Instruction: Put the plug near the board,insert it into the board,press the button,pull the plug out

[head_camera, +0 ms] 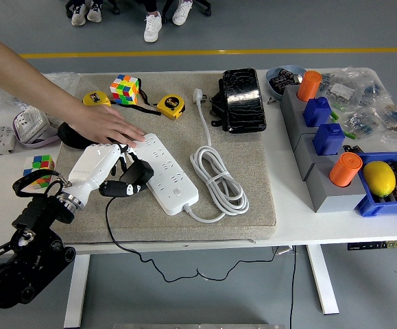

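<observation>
So we had the left hand (pixel 109 171) reaching in from the lower left, arm slanted up over the grey mat (pixel 253 185) on the bench (pixel 321 229), white palm shell facing up. Its fingers were curled round the black plug (pixel 135 173), which sat off the white board (pixel 165 171), just beside the board's left edge. Right above the hand, a person's hand (pixel 105 123) lay flat, fingertips touching the board's far end.
</observation>
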Controlling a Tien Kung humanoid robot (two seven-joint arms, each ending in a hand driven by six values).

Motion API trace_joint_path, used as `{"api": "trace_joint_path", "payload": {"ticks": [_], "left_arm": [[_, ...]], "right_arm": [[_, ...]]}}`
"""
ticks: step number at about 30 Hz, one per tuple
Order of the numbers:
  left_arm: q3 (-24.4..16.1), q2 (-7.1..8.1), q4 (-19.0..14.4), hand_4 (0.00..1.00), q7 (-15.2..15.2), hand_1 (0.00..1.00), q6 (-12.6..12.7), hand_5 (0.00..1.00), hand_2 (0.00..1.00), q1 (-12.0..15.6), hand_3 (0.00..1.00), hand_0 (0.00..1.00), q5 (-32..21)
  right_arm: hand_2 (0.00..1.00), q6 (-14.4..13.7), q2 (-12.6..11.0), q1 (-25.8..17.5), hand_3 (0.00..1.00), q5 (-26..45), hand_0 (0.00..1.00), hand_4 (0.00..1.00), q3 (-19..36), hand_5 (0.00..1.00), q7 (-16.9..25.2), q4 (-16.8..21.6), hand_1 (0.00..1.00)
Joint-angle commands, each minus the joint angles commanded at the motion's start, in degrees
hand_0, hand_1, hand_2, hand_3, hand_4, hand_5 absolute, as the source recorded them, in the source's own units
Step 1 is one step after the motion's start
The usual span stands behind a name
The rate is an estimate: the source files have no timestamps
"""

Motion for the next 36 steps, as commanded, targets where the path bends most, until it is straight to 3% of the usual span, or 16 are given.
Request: {"api": "trace_joint_path", "payload": {"ticks": [9,10,15,16,21,22,27,28,33,34,36], "left_arm": [[0.25,-0.17,0.04,0.777,-0.52,0.213,-0.59,0.049,0.315,0.2,0.512,0.184,-0.3],[0.27,-0.24,0.01,0.8,-0.6,0.248,-0.56,0.056,0.372,0.16,0.53,0.191,-0.31],[0.33,-0.57,-0.03,0.8,-0.2,0.248,-0.69,0.056,0.372,-0.2,0.53,0.191,-0.18],[0.29,-0.64,0.01,0.992,0.13,0.335,-0.86,0.15,0.456,-0.27,0.531,0.227,-0.15],[-0.2,-0.81,0.05,0.992,0.83,0.335,-2.06,0.15,0.456,-0.26,0.531,0.227,-0.65],[-0.32,-0.82,0.04,0.998,0.9,0.532,-2.28,0.34,0.547,-0.21,0.602,0.361,-0.69],[-0.95,-0.74,-0.1,0.998,0.87,0.532,-3.18,0.34,0.547,-0.03,0.602,0.361,-1.63],[-1.03,-0.73,-0.14,0.998,0.84,0.587,-3.29,0.464,0.612,0.0,0.671,0.409,-1.76],[-1.84,-0.59,-1.33,0.998,0.55,0.587,-4.07,0.464,0.612,0.51,0.671,0.409,-2.67],[-2.01,-0.54,-1.77,0.998,0.73,0.621,-4.23,0.583,0.657,0.65,0.697,0.427,-2.76],[-2.24,-0.39,-2.8,0.998,0.99,0.621,-4.16,0.583,0.657,0.98,0.697,0.427,-3.21]], "right_arm": [[0.542,-0.02,0.09,-0.07,0.508,-0.29,0.551,0.847,0.22,0.362,0.03,0.14,0.589],[0.542,-0.03,0.08,-0.07,0.508,-0.31,0.551,0.846,0.22,0.362,0.03,0.15,0.589],[0.542,-0.04,0.05,-0.02,0.508,-0.37,0.551,0.846,0.36,0.362,0.03,0.21,0.589],[0.542,-0.05,0.04,-0.02,0.508,-0.38,0.551,0.846,0.36,0.362,0.03,0.21,0.589],[0.542,-0.04,0.01,-0.09,0.508,-0.32,0.551,0.846,0.4,0.362,0.01,0.18,0.589],[0.542,-0.04,0.02,-0.11,0.508,-0.3,0.552,0.846,0.38,0.362,0.0,0.17,0.589],[0.542,-0.01,0.08,-0.13,0.508,-0.27,0.552,0.846,0.41,0.362,0.0,0.16,0.589],[0.542,-0.01,0.08,-0.13,0.508,-0.27,0.551,0.846,0.4,0.361,0.0,0.16,0.588],[0.542,0.0,0.06,-0.18,0.508,-0.28,0.551,0.846,0.36,0.361,0.01,0.18,0.588],[0.542,0.0,0.05,-0.15,0.508,-0.3,0.551,0.845,0.39,0.36,0.01,0.2,0.588],[0.542,-0.02,0.08,-0.15,0.508,-0.32,0.551,0.845,0.49,0.36,0.02,0.2,0.588]]}}
